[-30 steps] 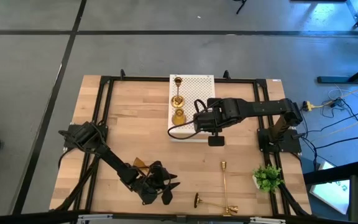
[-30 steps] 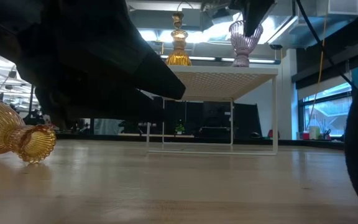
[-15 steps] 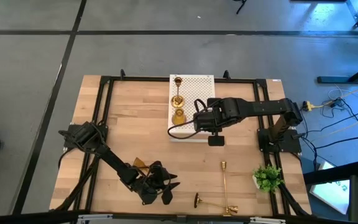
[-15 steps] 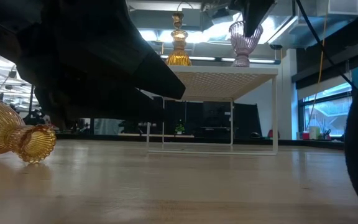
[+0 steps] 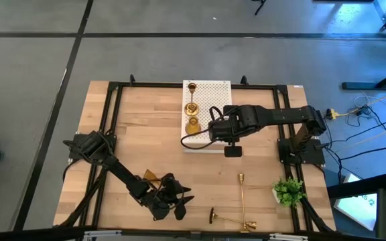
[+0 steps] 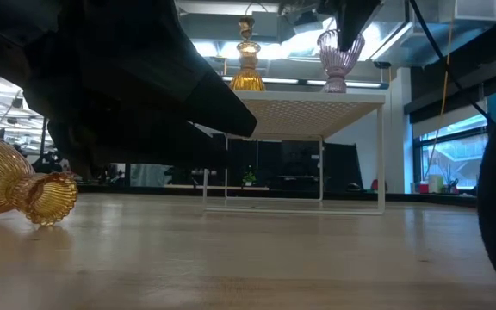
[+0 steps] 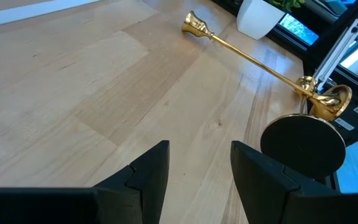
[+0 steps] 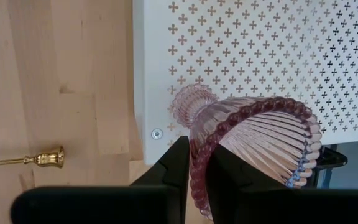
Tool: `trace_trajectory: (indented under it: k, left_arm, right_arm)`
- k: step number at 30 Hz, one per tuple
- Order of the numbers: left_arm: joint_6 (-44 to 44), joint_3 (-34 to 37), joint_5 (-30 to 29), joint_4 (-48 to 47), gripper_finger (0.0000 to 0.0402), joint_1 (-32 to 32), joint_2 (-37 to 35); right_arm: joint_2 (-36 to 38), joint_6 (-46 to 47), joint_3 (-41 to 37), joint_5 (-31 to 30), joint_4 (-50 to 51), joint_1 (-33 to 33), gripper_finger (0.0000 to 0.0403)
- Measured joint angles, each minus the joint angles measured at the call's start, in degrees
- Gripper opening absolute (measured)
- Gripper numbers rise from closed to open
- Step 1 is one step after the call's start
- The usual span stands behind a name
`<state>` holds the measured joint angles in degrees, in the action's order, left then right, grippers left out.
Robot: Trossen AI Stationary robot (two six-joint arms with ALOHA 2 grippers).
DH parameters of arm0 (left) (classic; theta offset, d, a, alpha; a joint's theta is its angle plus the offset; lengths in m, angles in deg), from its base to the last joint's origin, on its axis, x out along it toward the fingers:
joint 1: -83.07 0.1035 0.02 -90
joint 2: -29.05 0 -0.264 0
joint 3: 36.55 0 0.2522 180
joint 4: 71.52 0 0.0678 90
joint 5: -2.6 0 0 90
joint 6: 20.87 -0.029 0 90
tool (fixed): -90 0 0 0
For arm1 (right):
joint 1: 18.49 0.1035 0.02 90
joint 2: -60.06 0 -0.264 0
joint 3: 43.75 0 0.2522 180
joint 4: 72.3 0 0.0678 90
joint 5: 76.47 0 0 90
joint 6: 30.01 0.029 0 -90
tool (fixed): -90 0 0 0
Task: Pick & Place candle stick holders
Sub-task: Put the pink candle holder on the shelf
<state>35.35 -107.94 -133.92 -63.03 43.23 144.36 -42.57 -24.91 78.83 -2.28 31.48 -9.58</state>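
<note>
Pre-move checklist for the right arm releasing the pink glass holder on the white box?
1. Right gripper pinches the rim of the pinkish-purple ribbed glass holder: ok.
2. Holder's base is over the white perforated box: ok, near its corner.
3. Base fully seated: cannot tell.
4. Clear of the amber glass holder and the brass candlestick on the box: ok.
5. Left gripper open, empty, far away: ok.

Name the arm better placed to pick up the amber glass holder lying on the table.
Left. Its open left gripper sits beside the amber glass holder; the right gripper is shut on the pink glass holder.
</note>
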Motion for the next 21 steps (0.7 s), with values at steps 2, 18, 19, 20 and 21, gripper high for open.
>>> trace_trajectory:
  k: [2, 18, 19, 20, 21]
  left_arm:
    - [0.0, 0.0, -0.2, 0.0, 0.0166, -0.2, 0.0]
    - [0.0, 0.0, -0.5, 0.0, 0.0166, -0.3, 0.0]
    - [0.0, 0.0, -0.5, 0.0, 0.0166, -0.3, 0.0]
    - [0.0, 0.0, -0.5, 0.0, 0.0166, -0.3, 0.0]
    - [0.0, 0.0, -0.5, 0.0, 0.0166, -0.3, 0.0]
  right_arm:
    - [0.0, 0.0, 0.0, 0.1, 0.0, -0.1, 0.0044]
    - [0.0, 1.9, 0.0, 5.2, 0.0, -1.8, 0.0044]
    - [0.0, 1.8, 0.0, 5.2, 0.0, -1.8, 0.0044]
    - [0.0, 1.7, 0.0, 5.1, 0.0, -1.8, 0.0044]
    - [0.0, 1.7, 0.0, 5.1, 0.0, -1.8, 0.0045]
